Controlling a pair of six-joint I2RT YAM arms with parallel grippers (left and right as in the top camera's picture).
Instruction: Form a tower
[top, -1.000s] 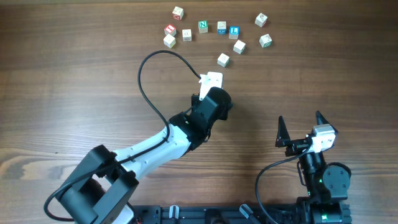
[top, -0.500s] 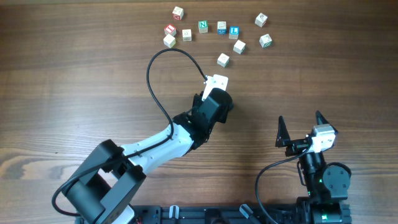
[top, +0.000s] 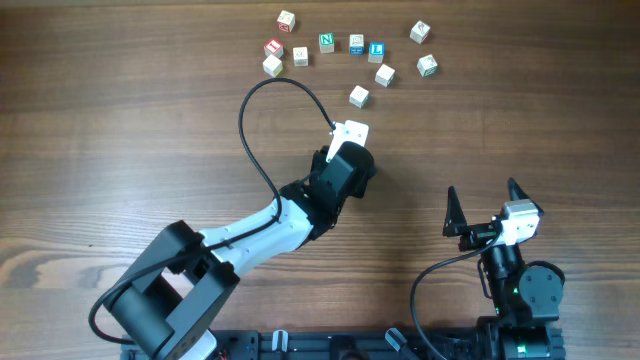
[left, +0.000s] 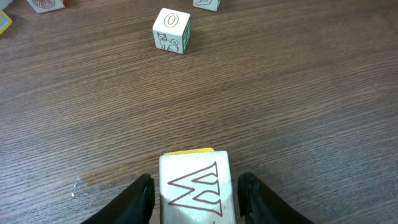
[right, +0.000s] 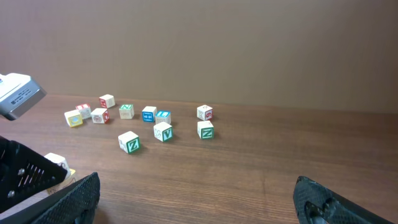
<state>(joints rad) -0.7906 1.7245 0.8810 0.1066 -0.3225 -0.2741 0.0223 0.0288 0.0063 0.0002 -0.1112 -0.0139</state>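
Brown wood-grain bench (top: 120, 120) filled every view, with a plain tan backdrop (right: 249, 43) rising behind it in the right wrist view. The tower (left: 189, 171) stood near the middle of the bench, between the fingers of the left gripper (left: 196, 186). Its top cube showed a red outlined W. A yellow edge at its far side suggested a second cube beneath, though the wrist view was too steep to be sure. From overhead the tower was hidden under the left arm (top: 335, 180).

The left gripper was slightly parted. A thin dark gap showed on each side of the W face, so neither finger touched the tower.

Beyond the tower, farther from the robot, lay eleven loose letter cubes (top: 326, 42), each single on the bench. The nearest, the O cube (left: 171, 30), sat alone a little beyond the tower. The other ten spread in a loose arc behind it.

To the right of the tower and nearer the robot, the right gripper (top: 485, 205) was spread wide, with nothing between its fingers.
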